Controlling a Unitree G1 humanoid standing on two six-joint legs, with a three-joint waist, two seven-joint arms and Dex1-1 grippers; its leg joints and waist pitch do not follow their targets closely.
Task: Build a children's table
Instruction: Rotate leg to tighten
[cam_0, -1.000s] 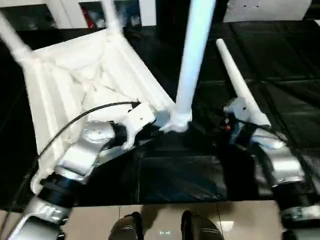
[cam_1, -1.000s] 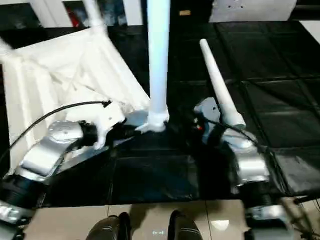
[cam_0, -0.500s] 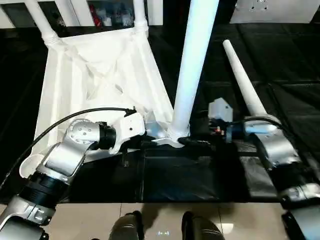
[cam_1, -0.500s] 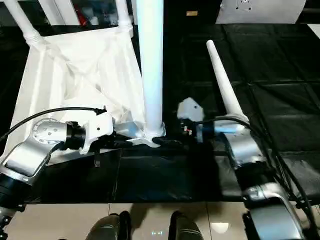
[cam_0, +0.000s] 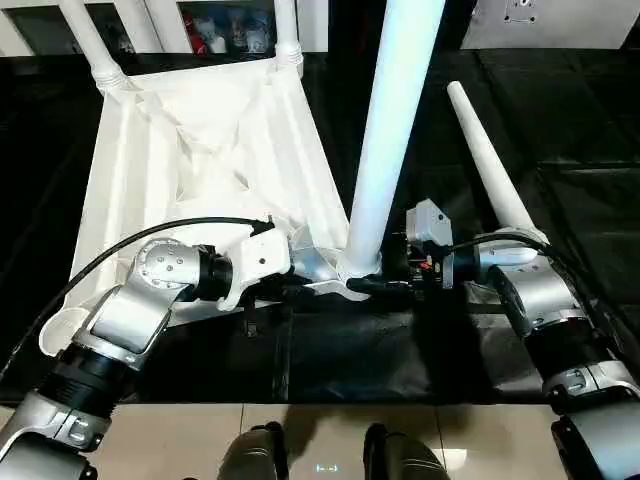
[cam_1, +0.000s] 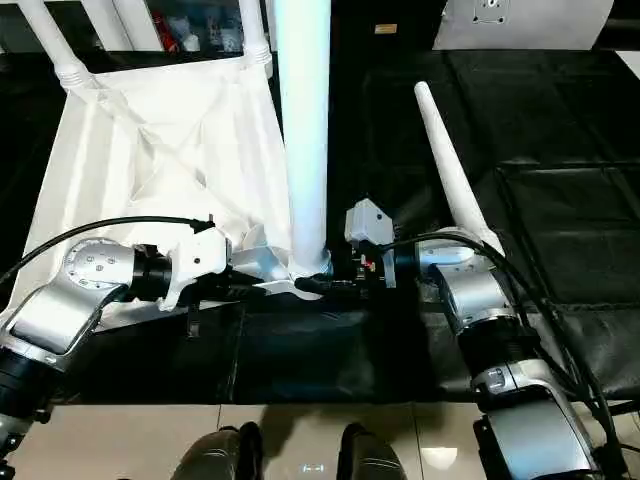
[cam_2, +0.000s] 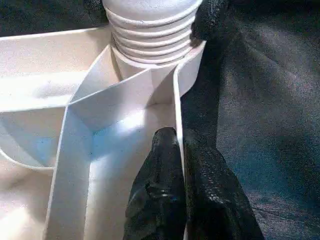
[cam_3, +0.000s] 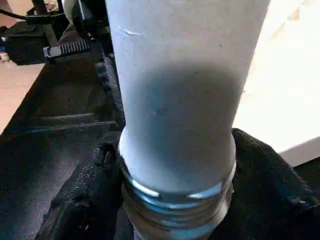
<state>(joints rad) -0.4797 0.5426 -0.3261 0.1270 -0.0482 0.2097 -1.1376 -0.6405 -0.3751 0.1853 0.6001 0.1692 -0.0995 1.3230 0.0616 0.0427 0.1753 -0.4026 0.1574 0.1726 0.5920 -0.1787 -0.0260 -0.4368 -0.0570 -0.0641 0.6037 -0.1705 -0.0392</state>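
Note:
The white table top (cam_0: 200, 150) lies upside down on the black mat, ribs showing. Two legs (cam_0: 85, 35) stand in its far corners. A third leg (cam_0: 390, 130) stands upright in the near right corner socket (cam_2: 150, 55), its threads partly showing. My left gripper (cam_2: 172, 200) is shut on the top's thin rim wall just beside that socket. My right gripper (cam_0: 388, 283) reaches in from the right and is shut on the upright leg's base (cam_3: 175, 150), one black finger (cam_3: 85, 200) on each side. A fourth leg (cam_0: 485, 160) lies loose on the mat behind my right forearm.
The black mat (cam_0: 350, 350) ends at tan floor near my feet (cam_0: 320, 455). A white cabinet (cam_0: 200, 15) with glass doors stands behind the table top. A white panel (cam_0: 560, 20) stands at the back right.
The camera has shifted. My right gripper has moved left from beside the loose leg to the upright leg's base and shut on it. My left gripper stays on the rim.

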